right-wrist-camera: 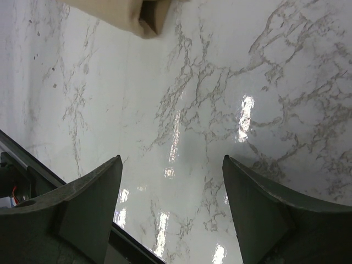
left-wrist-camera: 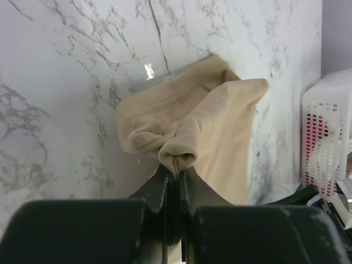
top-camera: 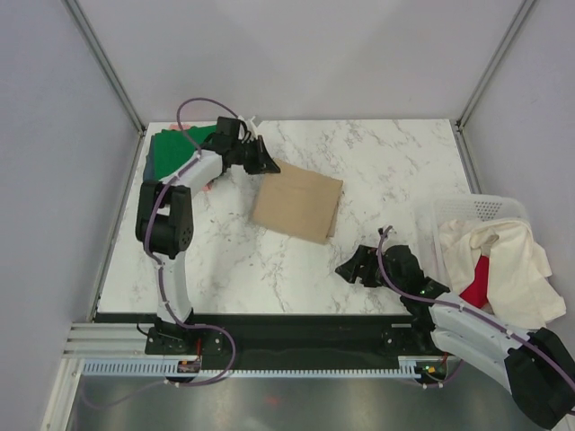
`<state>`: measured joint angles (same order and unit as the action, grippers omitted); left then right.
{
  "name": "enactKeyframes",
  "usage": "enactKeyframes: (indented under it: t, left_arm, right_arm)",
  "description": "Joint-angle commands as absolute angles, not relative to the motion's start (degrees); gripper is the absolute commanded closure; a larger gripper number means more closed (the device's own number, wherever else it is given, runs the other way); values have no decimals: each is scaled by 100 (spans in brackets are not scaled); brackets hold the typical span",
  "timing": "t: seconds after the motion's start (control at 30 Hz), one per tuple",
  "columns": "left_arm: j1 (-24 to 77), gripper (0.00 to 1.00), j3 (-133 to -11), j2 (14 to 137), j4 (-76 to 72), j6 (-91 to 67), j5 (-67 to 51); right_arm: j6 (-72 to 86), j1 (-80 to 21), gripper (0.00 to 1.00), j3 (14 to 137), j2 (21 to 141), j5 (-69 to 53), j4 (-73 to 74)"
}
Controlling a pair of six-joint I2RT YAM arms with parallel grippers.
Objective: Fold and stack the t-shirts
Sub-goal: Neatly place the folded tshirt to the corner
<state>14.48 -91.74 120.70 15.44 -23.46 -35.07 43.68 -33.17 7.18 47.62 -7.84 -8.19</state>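
left hand [left-wrist-camera: 176,175] pinching soft tan cloth t-shirt [left-wrist-camera: 220,126]
clenched on its corner (fabric bunched); right hand [right-wrist-camera: 171,160] spread wide over white marble bench [right-wrist-camera: 264,82]

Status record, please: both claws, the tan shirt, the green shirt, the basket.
left claw: shut on a bunched corner of the tan t-shirt
right claw: open, empty, over bare table
tan t-shirt: folded, lying mid-table
green t-shirt: far left corner of the table
basket: right edge, holds a cream t-shirt and a red t-shirt
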Motion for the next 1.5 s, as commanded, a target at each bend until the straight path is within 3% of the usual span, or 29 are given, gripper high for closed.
enactKeyframes:
  t: [0.0, 0.4, 0.6, 1.13, 1.47]
  left_arm:
    - [1047, 98, -9510, 11163, 2547, -1750, -3322]
    - [256, 98, -9808, 10249, 3199, -844, -2637]
    - [18, 98, -10555, 10028, 3392, -615, -2593]
    - [-263, 98, -12514, 10854, 4095, -387, -2364]
    - [-457, 98, -12788, 11205, 4131, -378, -2408]
  right_arm:
    - [4324, -3331, 18, 589, 4624, -800, -686]
    - [4298, -3331, 18, 483, 4412, -958, -747]
    - [4298, -3331, 18, 475, 4403, -958, -773]
    - [4271, -3331, 18, 466, 4447, -1020, -826]
    - [4263, -3340, 19, 466, 4500, -1063, -879]
